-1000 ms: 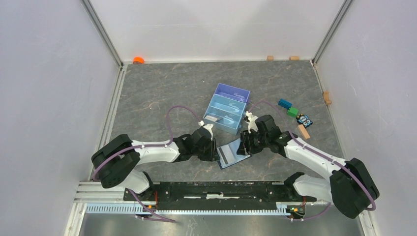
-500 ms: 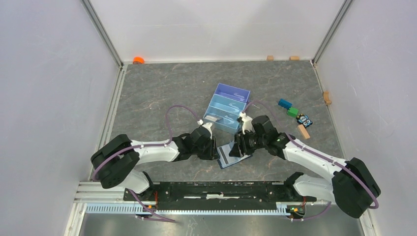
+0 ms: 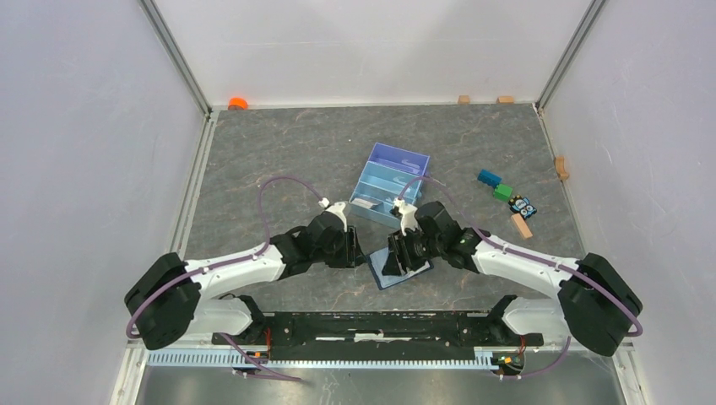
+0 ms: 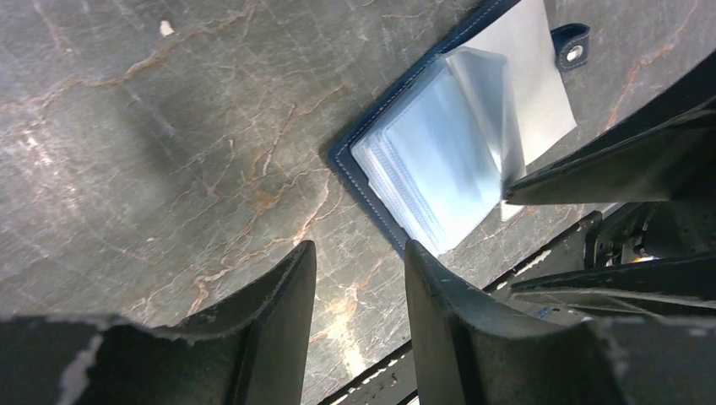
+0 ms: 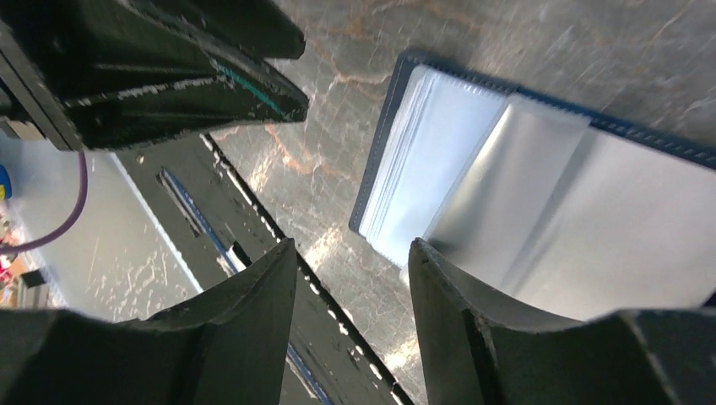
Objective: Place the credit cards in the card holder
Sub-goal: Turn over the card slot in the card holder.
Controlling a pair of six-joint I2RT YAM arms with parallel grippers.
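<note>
We see two robot arms meeting low over a dark stone table [image 3: 253, 169]. The card holder [image 3: 390, 275] lies open on the table between them, near the front edge, with its clear sleeves fanned upward. The left gripper [image 4: 360, 253] is just left of the holder, its jaws spread with nothing between them. The right gripper [image 5: 350, 253] hangs directly over the holder, also parted and empty.

The cards [image 3: 365, 203] sit in a blue tray [image 3: 404, 157] just beyond both grippers, on the far side of the holder. We judge the left gripper slightly nearer to them, while the right is better placed to steady the sleeves.
</note>
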